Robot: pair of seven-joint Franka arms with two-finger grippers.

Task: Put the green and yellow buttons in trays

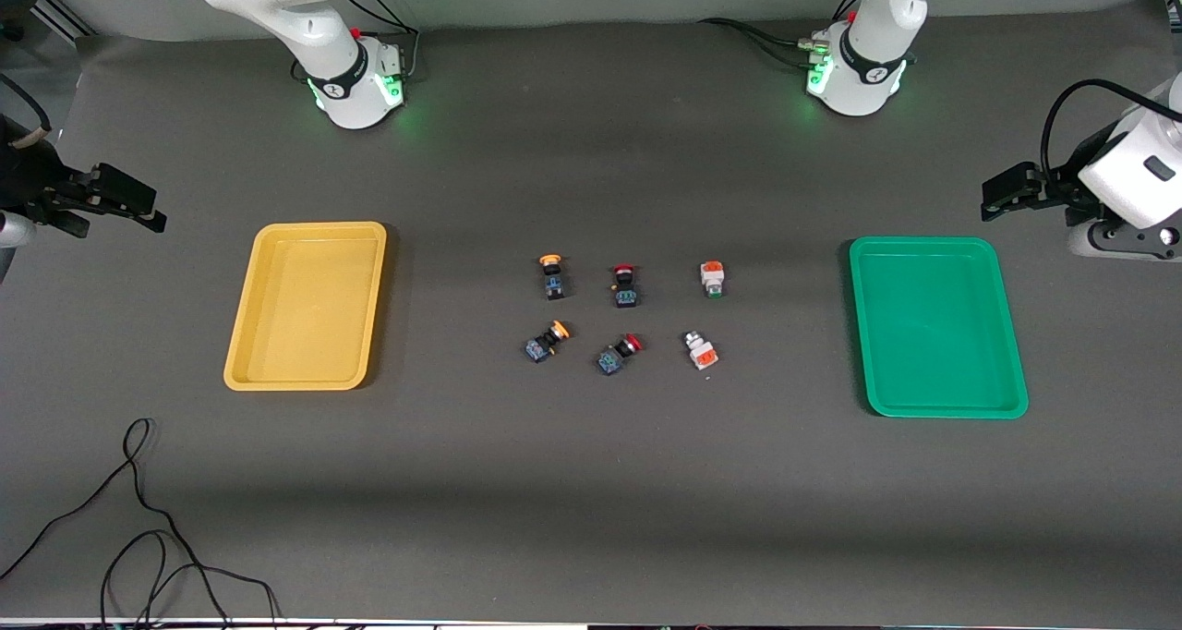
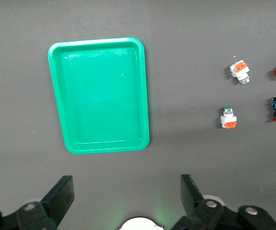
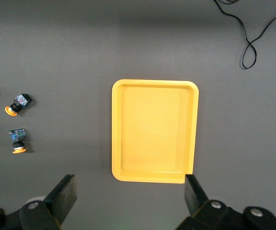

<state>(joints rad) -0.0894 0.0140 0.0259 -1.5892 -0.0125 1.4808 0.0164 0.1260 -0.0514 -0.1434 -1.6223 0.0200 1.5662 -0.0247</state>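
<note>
Front view shows the buttons laid out in a tidy grid at the middle of the surface, apparently as a starting layout. Nearest the yellow tray lie the two orange-yellow-capped buttons; nearest the green tray lie the two white-bodied buttons with orange blocks. Between those pairs sit two red-capped switches, which the task leaves alone. All six are apart from each other and lie on their sides or tilted. Both trays are empty, so nothing has been sorted yet; each tray lies toward one arm's end, probably so each arm serves its own side.

Neither gripper carries anything. The left gripper hangs over bare surface just beside the green tray with its jaws spread wide. The right gripper is likewise wide apart, over the yellow tray's edge.
</note>
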